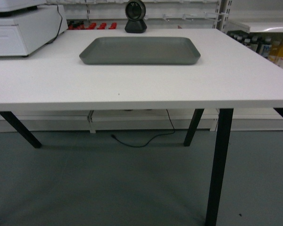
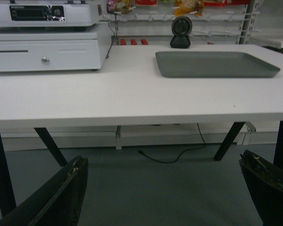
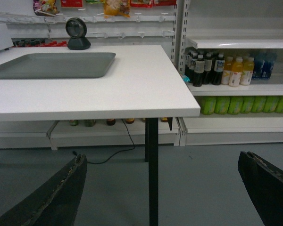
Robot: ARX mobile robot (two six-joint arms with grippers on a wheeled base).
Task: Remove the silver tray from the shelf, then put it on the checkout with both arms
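1. Silver tray [image 1: 140, 51] flat on the checkout [image 1: 132, 84], just in front of the round scanner [image 1: 136, 16], apart from it.
2. Cash register [image 2: 45, 40] left of the tray.
3. Left gripper [image 2: 162, 197] below the checkout's edge, jaws spread, holding nothing.
4. Right gripper [image 3: 162, 195] likewise low, jaws spread, holding nothing.
5. Bottles [image 3: 226, 70] on shelves right of the checkout.

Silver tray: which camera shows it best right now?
The head view: the whole silver tray lies centred on the checkout. The left wrist view shows it obliquely at the right; the right wrist view cuts off its left end.
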